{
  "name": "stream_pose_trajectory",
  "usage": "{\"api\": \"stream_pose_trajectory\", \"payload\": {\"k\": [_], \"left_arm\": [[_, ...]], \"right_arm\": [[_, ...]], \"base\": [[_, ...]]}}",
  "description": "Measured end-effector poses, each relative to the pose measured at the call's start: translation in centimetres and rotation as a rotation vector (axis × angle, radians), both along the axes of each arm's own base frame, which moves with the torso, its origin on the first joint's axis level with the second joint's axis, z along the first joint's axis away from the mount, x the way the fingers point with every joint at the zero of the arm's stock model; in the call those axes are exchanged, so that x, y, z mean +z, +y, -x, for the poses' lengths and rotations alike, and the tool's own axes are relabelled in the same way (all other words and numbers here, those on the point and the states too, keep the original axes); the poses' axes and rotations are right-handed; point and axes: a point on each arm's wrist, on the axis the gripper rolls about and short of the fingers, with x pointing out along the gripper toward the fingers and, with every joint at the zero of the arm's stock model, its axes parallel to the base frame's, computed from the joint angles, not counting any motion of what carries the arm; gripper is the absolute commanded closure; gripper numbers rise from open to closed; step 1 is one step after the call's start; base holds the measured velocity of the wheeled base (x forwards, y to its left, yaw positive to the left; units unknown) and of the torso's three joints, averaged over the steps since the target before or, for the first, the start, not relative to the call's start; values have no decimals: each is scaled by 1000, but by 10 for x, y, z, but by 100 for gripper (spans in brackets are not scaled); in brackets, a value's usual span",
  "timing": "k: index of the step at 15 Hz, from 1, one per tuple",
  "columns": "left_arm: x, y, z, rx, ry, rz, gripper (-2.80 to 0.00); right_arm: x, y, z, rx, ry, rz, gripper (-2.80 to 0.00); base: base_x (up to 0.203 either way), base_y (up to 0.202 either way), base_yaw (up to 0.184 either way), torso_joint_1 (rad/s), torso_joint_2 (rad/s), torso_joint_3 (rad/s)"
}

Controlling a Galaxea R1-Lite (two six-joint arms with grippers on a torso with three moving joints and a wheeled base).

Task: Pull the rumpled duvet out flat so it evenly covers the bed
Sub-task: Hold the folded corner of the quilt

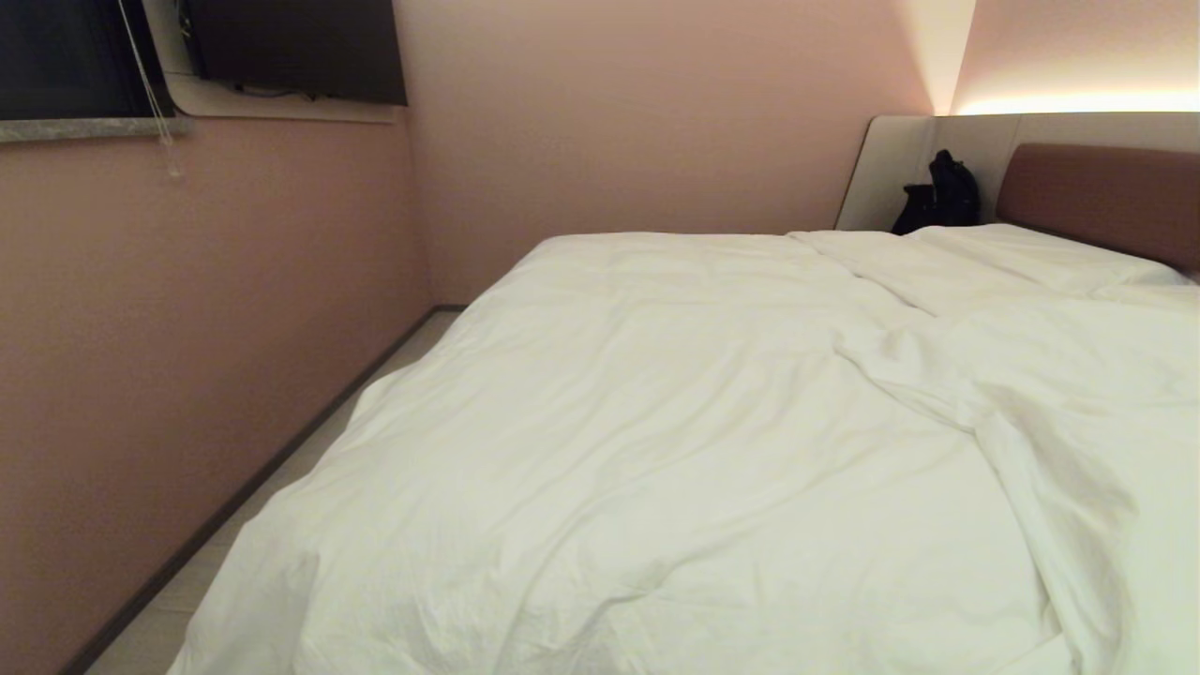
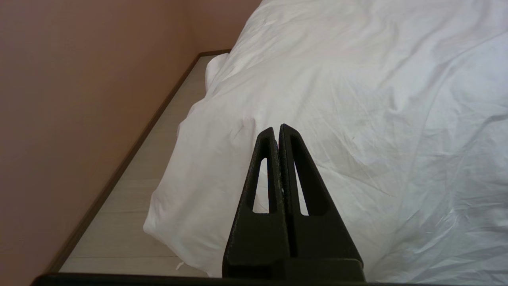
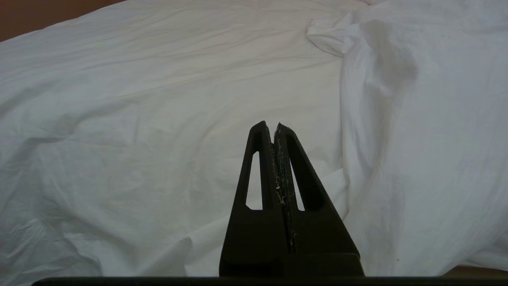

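Note:
The white duvet point(image 1: 675, 441) lies creased over the bed, whose brown headboard point(image 1: 1106, 197) shows at the far right. On the right a long folded ridge point(image 1: 1031, 441) runs toward me. The duvet's left edge point(image 2: 186, 186) hangs down to the floor. My left gripper point(image 2: 277, 129) is shut and empty, held above that near left corner. My right gripper point(image 3: 274, 125) is shut and empty too, above the duvet point(image 3: 158, 139) beside the raised fold point(image 3: 397, 139). Neither arm shows in the head view.
A pink wall point(image 1: 187, 375) runs close along the bed's left side, leaving a narrow strip of pale floor point(image 1: 309, 459). A black bag point(image 1: 942, 197) stands by the pale surround panel point(image 1: 891, 169). A dark window point(image 1: 66, 56) and a wall screen point(image 1: 300, 47) are high on the left.

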Motion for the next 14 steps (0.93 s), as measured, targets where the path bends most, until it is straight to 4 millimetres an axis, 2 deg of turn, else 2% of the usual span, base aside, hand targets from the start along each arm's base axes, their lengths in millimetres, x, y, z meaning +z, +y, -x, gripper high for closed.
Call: {"api": "stream_pose_trajectory", "payload": {"k": [14], "left_arm": [[0,0,0,0,0,0,0]], "right_arm": [[0,0,0,0,0,0,0]], "base": [[0,0,0,0,0,0]]}}
